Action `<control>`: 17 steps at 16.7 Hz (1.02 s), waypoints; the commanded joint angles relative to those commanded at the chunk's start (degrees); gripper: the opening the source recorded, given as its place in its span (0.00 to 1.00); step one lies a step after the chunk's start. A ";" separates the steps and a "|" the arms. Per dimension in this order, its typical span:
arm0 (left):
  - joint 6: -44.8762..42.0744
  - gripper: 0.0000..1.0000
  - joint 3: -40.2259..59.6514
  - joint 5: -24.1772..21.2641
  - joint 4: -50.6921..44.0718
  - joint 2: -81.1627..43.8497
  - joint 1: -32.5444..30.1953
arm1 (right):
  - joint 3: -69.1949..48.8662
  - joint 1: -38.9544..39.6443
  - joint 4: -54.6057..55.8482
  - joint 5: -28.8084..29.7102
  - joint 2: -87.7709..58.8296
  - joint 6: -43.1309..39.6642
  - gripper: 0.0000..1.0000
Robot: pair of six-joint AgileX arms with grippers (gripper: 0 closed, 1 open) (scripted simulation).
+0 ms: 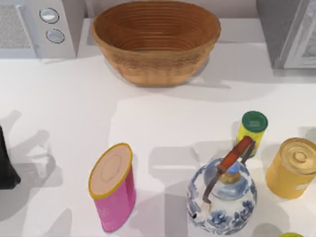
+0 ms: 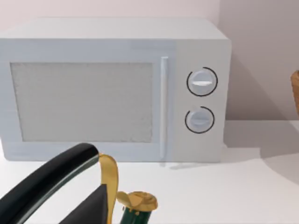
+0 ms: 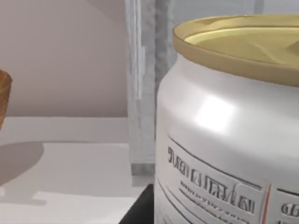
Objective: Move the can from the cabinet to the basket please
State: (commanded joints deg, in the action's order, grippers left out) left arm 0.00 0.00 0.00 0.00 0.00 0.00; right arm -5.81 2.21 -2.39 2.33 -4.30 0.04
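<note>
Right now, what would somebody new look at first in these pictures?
Probably the big woven wicker basket at the back of the table, in the middle. Next, the blue-and-white teapot at the front right, with a pink canister lying to its left. In the right wrist view, a white-silver can with a gold top looms very close.

Upright can [image 3: 224,140] beside grey cabinet [image 3: 145,84]

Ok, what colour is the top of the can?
Dull gold-green, above a white-silver body; the can shows best in the right wrist view.
</note>
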 joint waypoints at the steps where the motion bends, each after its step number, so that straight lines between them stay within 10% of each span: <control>1: 0.00 1.00 0.00 0.00 0.00 0.00 0.00 | 2.33 -0.86 0.93 -0.91 1.71 -0.01 0.00; 17: 0.00 1.00 0.00 0.00 0.00 0.00 0.00 | -8.86 4.44 7.41 4.22 -12.86 0.31 0.00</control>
State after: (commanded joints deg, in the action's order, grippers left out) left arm 0.00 0.00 0.00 0.00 0.00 0.00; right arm -14.67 6.65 5.03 6.54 -17.16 0.34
